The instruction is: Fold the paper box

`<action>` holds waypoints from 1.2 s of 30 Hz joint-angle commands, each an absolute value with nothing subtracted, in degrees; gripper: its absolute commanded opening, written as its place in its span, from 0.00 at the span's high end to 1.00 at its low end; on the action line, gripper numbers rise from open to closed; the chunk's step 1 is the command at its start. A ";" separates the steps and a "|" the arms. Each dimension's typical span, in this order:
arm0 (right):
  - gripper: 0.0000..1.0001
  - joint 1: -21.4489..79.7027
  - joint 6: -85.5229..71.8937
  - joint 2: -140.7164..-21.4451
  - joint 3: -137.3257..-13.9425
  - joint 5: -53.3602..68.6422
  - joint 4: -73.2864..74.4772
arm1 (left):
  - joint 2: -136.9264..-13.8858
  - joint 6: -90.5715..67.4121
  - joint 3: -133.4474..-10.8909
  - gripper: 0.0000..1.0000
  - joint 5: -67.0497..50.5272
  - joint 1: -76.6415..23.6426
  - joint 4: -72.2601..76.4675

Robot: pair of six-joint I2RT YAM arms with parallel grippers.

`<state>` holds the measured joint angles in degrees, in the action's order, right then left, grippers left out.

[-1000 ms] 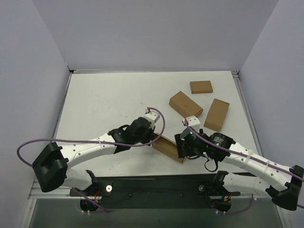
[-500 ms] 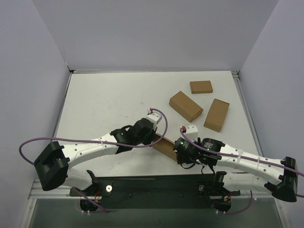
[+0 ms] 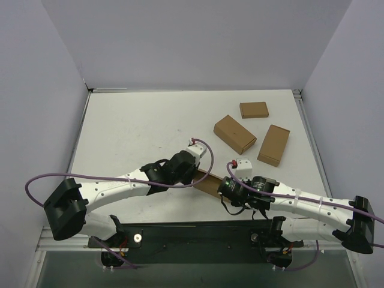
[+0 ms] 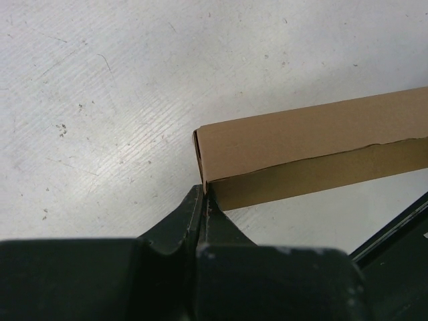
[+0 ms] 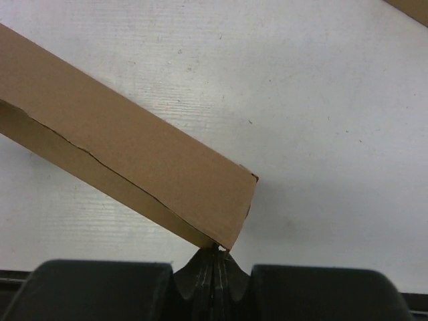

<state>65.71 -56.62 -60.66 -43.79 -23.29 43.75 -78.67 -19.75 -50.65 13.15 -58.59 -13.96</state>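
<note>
Clamping paper box corners with left gripper and right gripper, both narrow; spare boxes at two o'clock.

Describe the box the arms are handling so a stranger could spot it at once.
On the white table, look near the front edge, ahead of the arm bases. There the paper box spans between the left gripper and the right gripper, each shut on one end. Unlike the three smaller boxes farther back right, it is long, slim and held.

Small boxes block far right, paper box the near middle; table's left open
</note>
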 commanded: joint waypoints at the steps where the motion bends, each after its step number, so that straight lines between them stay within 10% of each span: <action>1: 1.00 65.57 -55.99 -60.91 -45.88 -24.44 47.90 | -79.98 -15.91 -53.00 1.00 15.46 -60.38 -17.31; 28: 0.61 66.18 -53.00 -61.96 -48.78 -29.44 53.62 | -83.23 -15.82 -58.80 1.00 19.60 -62.58 -23.29; 36: 0.78 65.04 -53.71 -65.04 -46.67 -32.96 51.60 | -83.23 -15.47 -58.45 1.00 18.99 -62.58 -22.50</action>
